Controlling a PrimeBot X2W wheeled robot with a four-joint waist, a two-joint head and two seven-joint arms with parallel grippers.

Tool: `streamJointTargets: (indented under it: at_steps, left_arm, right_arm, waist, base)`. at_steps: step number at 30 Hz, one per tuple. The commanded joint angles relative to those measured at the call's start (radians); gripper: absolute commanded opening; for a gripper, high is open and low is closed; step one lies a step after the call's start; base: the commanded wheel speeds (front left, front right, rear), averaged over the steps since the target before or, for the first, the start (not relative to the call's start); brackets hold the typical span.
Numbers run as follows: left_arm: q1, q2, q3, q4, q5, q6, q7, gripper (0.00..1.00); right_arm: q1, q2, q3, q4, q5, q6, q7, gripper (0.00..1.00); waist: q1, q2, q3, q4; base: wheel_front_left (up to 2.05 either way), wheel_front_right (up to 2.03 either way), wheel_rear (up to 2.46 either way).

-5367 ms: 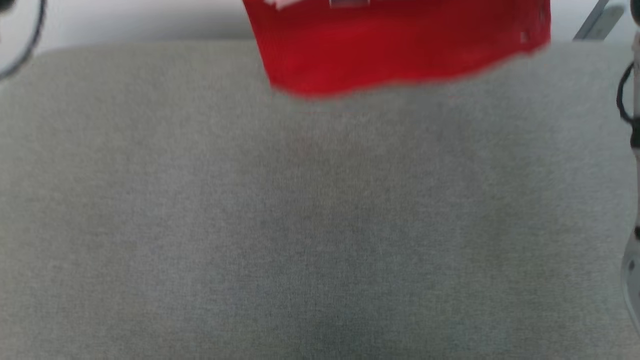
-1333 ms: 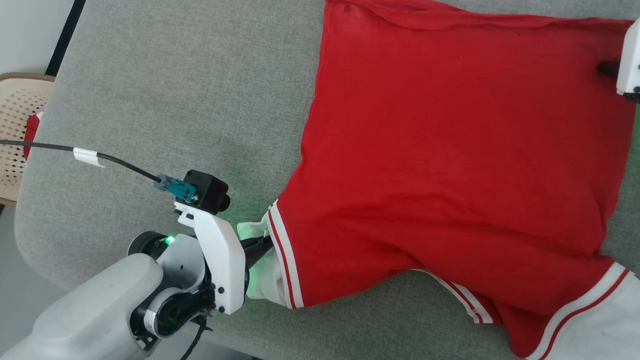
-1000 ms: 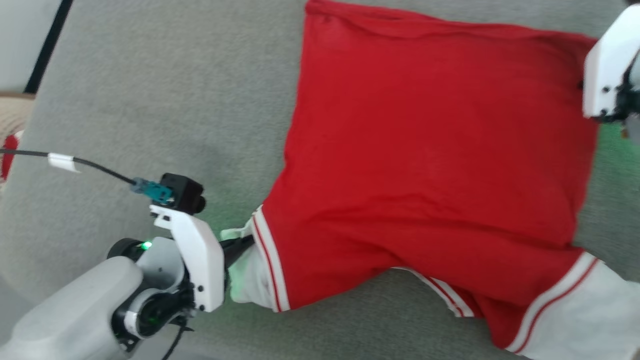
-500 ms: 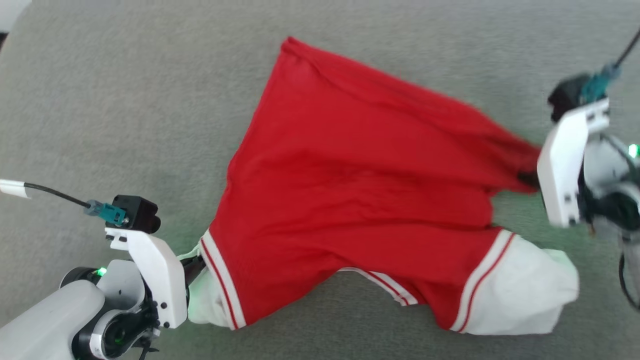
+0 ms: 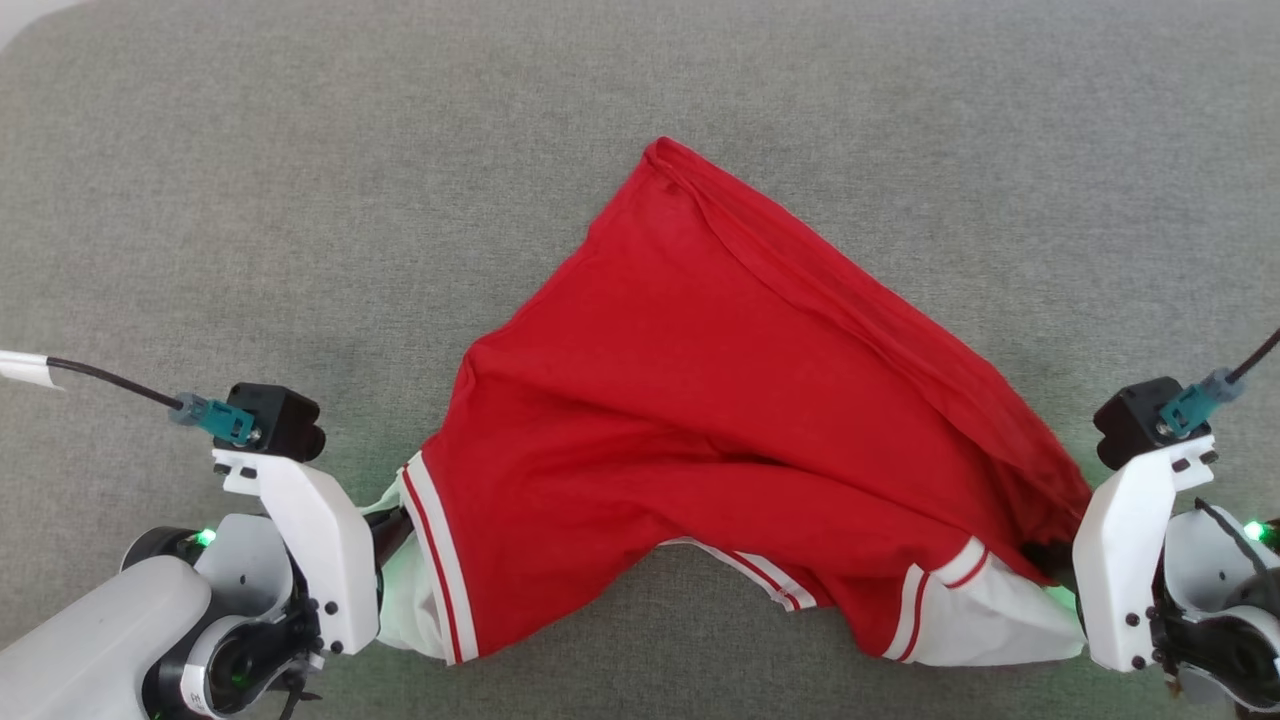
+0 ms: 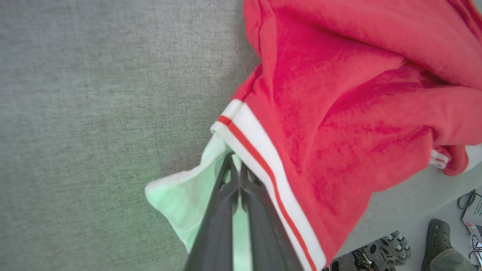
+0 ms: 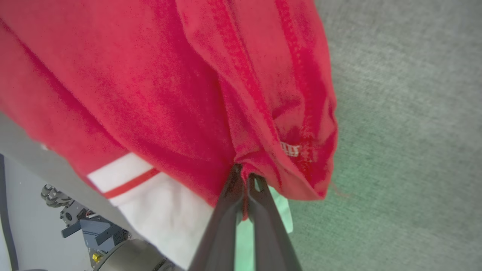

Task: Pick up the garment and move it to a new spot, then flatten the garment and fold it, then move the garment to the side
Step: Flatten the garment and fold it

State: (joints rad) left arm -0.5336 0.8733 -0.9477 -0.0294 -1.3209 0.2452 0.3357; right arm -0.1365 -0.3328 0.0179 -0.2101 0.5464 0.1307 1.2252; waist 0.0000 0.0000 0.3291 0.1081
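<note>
1. My right jaws have carried the garment's hem corner back beside its right sleeve. What lay flatter on the pad is now slack and skewed, so I judge the flattening not yet done.
2. Left jaws are clamped on the white cuff, right jaws on the bunched hem.
3. The garment lies between them, at the pad's near edge.
</note>
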Motion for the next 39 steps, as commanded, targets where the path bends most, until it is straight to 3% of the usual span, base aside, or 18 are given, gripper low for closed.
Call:
streamJointTargets:
  at_steps: [1, 2, 8, 15, 19, 25, 32, 39]
  left_arm:
    - [-0.011, -0.005, 0.001, 0.000, 0.001, -0.004, 0.002, 0.00]
    - [-0.013, -0.007, 0.001, 0.002, 0.001, -0.006, 0.003, 0.00]
    - [-0.005, -0.012, -0.002, 0.018, -0.003, -0.015, 0.002, 0.00]
    - [0.025, -0.006, -0.008, 0.021, -0.012, -0.010, -0.006, 0.00]
    - [0.033, -0.007, -0.009, 0.014, -0.015, -0.004, -0.009, 0.00]
    - [0.018, -0.024, -0.017, 0.010, -0.003, -0.015, -0.002, 0.00]
    - [-0.041, -0.087, -0.036, 0.034, 0.026, -0.042, 0.019, 0.00]
    - [-0.117, -0.175, -0.065, 0.084, 0.063, -0.091, 0.041, 0.00]
  right_arm:
    - [0.004, 0.000, -0.003, 0.012, -0.011, 0.000, -0.017, 0.23]
    - [0.004, 0.004, -0.004, 0.033, -0.026, 0.000, -0.049, 1.00]
    - [-0.003, -0.004, 0.012, 0.101, -0.045, 0.000, -0.133, 1.00]
    - [0.030, -0.022, -0.054, -0.083, -0.005, 0.000, -0.068, 1.00]
    - [0.017, 0.001, -0.095, -0.205, 0.008, 0.000, -0.046, 1.00]
    - [-0.072, 0.023, -0.076, -0.263, -0.025, 0.000, -0.118, 1.00]
    - [-0.288, -0.010, 0.065, -0.048, -0.044, 0.000, -0.339, 1.00]
    - [-0.518, -0.065, 0.214, 0.270, -0.040, 0.000, -0.457, 1.00]
  waist:
    - [0.0000, 0.0000, 0.003, 0.002]
    - [0.0000, 0.0000, 0.006, 0.004]
    - [0.0000, 0.0000, -0.005, 0.006]
    - [0.0000, 0.0000, -0.046, 0.003]
    - [0.0000, 0.0000, -0.060, 0.011]
    - [0.0000, 0.0000, -0.059, 0.050]
    - [0.0000, 0.0000, -0.029, 0.140]
    - [0.0000, 0.0000, 0.009, 0.236]
  base:
    - [0.00, 0.00, 0.00]
    - [0.00, 0.00, 0.00]
    - [0.00, 0.00, 0.00]
    - [0.00, 0.00, 0.00]
    - [0.00, 0.00, 0.00]
    - [0.00, 0.00, 0.00]
    - [0.00, 0.00, 0.00]
    - [0.00, 0.00, 0.00]
